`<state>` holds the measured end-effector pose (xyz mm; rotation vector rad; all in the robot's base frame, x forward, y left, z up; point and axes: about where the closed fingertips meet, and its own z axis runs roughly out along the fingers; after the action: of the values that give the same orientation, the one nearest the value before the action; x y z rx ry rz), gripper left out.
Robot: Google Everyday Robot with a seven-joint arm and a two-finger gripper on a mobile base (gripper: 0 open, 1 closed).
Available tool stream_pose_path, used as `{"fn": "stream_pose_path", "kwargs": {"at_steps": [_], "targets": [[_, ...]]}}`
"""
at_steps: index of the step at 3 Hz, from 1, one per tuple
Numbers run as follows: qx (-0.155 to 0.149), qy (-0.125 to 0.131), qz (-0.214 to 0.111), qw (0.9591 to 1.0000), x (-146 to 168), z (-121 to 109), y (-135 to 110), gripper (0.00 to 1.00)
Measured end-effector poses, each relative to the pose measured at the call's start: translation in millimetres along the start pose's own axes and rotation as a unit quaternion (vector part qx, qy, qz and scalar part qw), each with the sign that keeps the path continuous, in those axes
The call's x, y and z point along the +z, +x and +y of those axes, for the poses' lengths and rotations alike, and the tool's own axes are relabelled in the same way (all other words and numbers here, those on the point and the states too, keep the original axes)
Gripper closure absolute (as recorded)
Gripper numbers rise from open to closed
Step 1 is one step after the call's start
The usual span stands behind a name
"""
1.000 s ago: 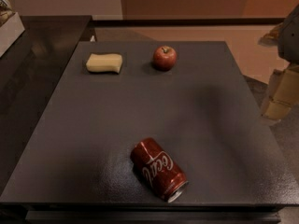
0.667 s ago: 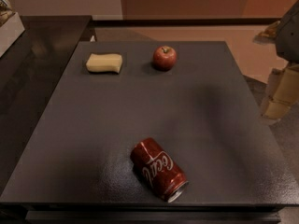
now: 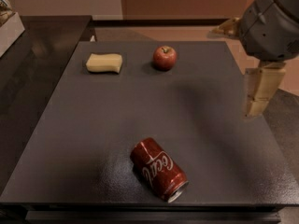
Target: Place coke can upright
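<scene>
The coke can [image 3: 159, 169] is red with white script. It lies on its side near the front edge of the dark grey table [image 3: 84, 125], its silver end pointing front right. My gripper [image 3: 244, 62] hangs over the table's right edge, far right of and behind the can, touching nothing. Its two beige fingers [image 3: 259, 91] stand wide apart and hold nothing.
A red apple [image 3: 165, 57] sits at the back middle of the table. A pale yellow sponge [image 3: 104, 62] lies to its left. A black counter [image 3: 32, 45] adjoins on the left, with a white box [image 3: 9, 24] at its far corner.
My gripper has moved a little to the left, further into view over the table's right edge. The can, apple and sponge have not moved.
</scene>
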<state>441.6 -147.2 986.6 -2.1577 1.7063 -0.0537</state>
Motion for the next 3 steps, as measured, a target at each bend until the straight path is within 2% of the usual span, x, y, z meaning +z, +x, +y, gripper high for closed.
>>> {"fn": "stream_pose_path", "kwargs": {"at_steps": [1,2,3], "targets": [[-0.102,-0.009,-0.024,0.9944,13.3,-2.1,-30.3,0.00],[-0.198,-0.016,-0.044,0.9791,26.5,0.6,-54.2,0.00],[-0.302,-0.023,-0.062,0.9511,41.3,6.1,-75.7,0.00]]}}
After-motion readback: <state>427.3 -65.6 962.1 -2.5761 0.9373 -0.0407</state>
